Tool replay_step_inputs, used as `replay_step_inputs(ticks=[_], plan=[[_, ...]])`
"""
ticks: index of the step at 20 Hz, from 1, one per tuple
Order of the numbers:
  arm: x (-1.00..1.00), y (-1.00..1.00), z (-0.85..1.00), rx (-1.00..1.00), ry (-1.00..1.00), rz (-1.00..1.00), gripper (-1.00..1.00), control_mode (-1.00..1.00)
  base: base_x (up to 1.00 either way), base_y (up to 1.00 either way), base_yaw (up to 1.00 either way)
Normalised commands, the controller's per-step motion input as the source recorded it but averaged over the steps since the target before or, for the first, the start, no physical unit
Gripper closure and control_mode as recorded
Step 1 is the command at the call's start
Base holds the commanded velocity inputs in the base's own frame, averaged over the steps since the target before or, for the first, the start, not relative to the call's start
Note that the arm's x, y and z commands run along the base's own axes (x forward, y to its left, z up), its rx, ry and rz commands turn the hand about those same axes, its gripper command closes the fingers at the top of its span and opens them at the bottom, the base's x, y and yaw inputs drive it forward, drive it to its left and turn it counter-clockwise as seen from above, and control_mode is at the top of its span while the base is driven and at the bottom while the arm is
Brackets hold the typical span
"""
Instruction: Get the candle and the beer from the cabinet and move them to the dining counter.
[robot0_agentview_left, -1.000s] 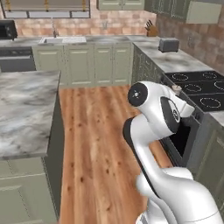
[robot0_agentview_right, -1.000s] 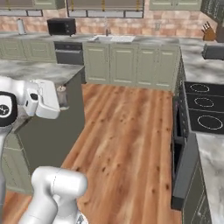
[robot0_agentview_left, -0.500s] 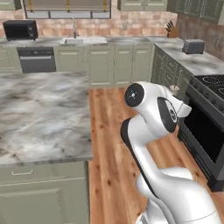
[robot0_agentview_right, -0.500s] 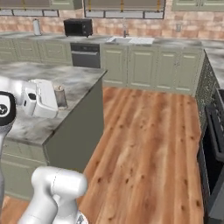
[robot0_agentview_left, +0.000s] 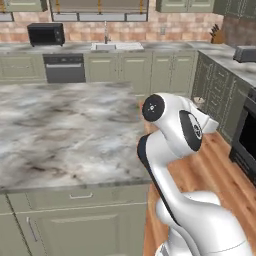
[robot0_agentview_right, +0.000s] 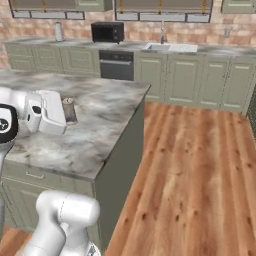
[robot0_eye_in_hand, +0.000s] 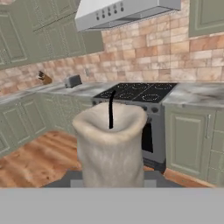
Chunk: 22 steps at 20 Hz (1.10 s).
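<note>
Gripper (robot0_eye_in_hand: 111, 181): clamped on the candle (robot0_eye_in_hand: 111, 144).
Counter (robot0_agentview_right: 107, 107): not yet beneath the candle.
Hand view: stove (robot0_eye_in_hand: 135, 92) and hood (robot0_eye_in_hand: 124, 13) beyond.

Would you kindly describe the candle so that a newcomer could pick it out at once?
Start at the dining counter, the wide marbled island in the right base view, and follow the white arm to the gripper in front of it. The candle sits in its jaws: a stubby pale grey-beige cylinder with a thin black wick, the one small pale thing in front of the slab.
</note>
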Motion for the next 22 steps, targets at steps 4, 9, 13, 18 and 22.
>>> replay_step_inputs(ticks=[4, 9, 13, 18, 22], plan=[[0.0, 0.0, 0.0, 0.0, 0.0, 0.0, 1.0, 1.0, 0.27, 0.94, 0.0], [0.0, 0.0, 0.0, 0.0, 0.0, 0.0, 1.0, 1.0, 0.23, 0.94, 0.0], [0.0, 0.0, 0.0, 0.0, 0.0, 0.0, 1.0, 1.0, 0.2, 0.94, 0.0], [0.0, 0.0, 0.0, 0.0, 0.0, 0.0, 1.0, 1.0, 0.21, 0.94, 0.0], [0.0, 0.0, 0.0, 0.0, 0.0, 0.0, 1.0, 1.0, 0.24, 0.94, 0.0]])
